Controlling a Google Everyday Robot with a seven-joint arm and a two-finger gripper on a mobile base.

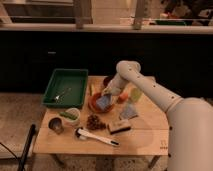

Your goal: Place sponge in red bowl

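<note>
Reaching from the right over the table (145, 142), the arm holds the gripper (106, 95) just above the red bowl (95, 102), fingers clenched on the sponge (103, 103), so the carrying looks finished and only the release is left. The sponge hangs tilted over the bowl, its long axis seemingly running steeply down toward the front.
</note>
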